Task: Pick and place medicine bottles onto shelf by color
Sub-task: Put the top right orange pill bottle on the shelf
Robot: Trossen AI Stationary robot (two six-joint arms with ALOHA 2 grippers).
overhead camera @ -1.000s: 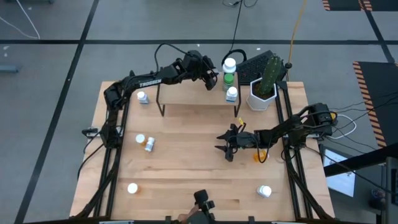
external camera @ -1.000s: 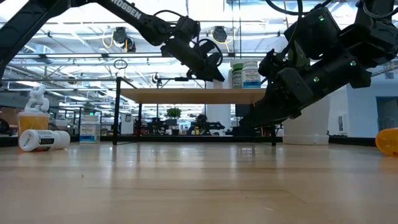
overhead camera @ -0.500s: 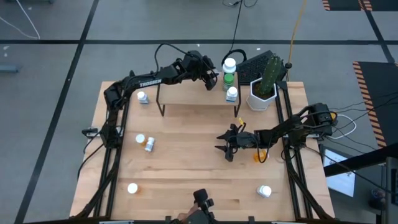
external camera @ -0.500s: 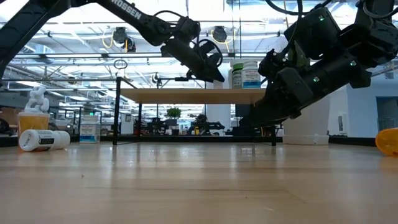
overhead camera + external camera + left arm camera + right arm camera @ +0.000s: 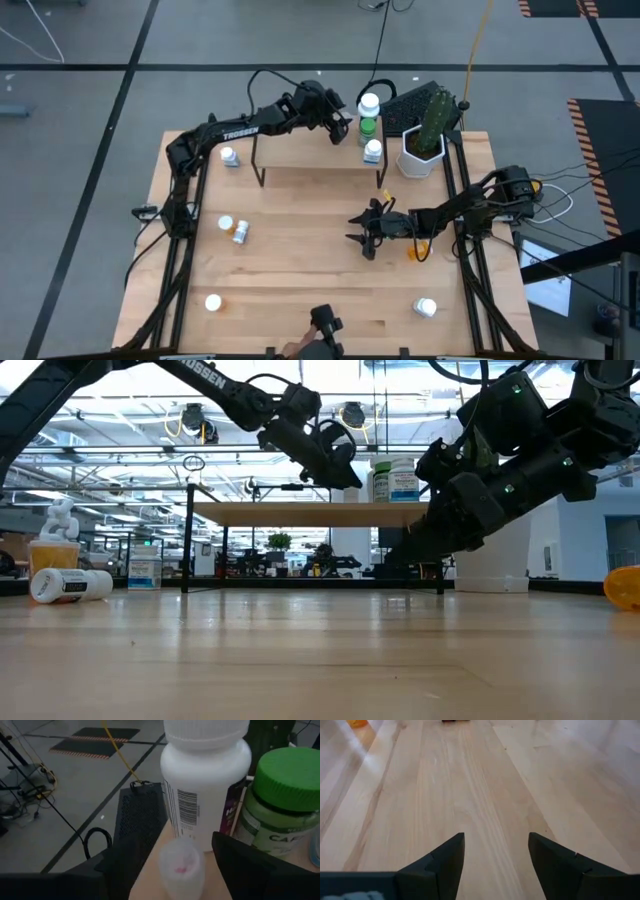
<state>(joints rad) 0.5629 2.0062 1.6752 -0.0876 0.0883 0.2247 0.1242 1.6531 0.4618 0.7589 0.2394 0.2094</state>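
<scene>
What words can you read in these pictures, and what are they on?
"TROSSEN": white letters on the left arm in the high view.
"OSSEN": the same name, partly cut off, in the low view.
"CA": start of a word on the green bottle; the rest is blurred.
White bottle: a barcode and small print, too small to read.

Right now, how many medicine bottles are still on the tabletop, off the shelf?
6: white bottle left of the shelf; white bottle and orange bottle mid-left; capped bottle front-left; white bottle front-right; orange bottle mid-right. Arms may hide more.
</scene>
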